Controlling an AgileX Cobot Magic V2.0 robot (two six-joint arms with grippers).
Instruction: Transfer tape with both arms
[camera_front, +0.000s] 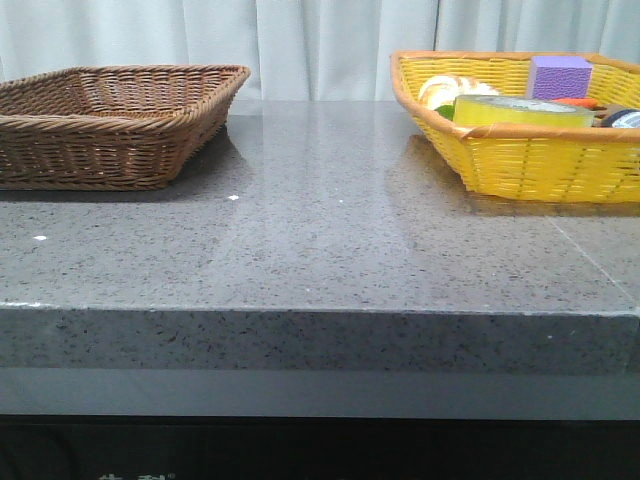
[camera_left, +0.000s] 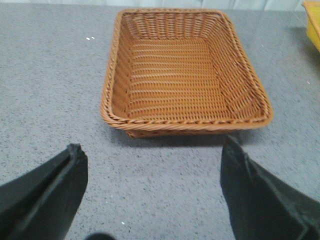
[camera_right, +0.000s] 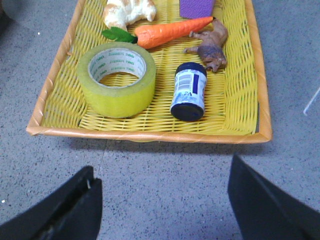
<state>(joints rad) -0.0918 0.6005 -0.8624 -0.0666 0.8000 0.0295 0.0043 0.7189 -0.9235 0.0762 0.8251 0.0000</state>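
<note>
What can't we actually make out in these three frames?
- Front view: neither arm shows; the yellow basket wall hides most of its contents and the lower tape.
- Right wrist view: the purple block and bread are cut by the frame edge; the print on the tape core and jar label is too small to read.
- Left wrist view: the brown basket is soft-focused; the left gripper fingers are cropped.

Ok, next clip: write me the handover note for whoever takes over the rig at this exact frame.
Left gripper: open, empty, above the table short of the brown basket, which holds nothing.
Right gripper: open, empty, short of the yellow basket.
Tape: lying flat in the yellow basket, beside the carrot and small bottle.
Done: nothing; tape untouched.
Left: right arm picks the tape, passes it to the left, probably for the brown basket.
</note>
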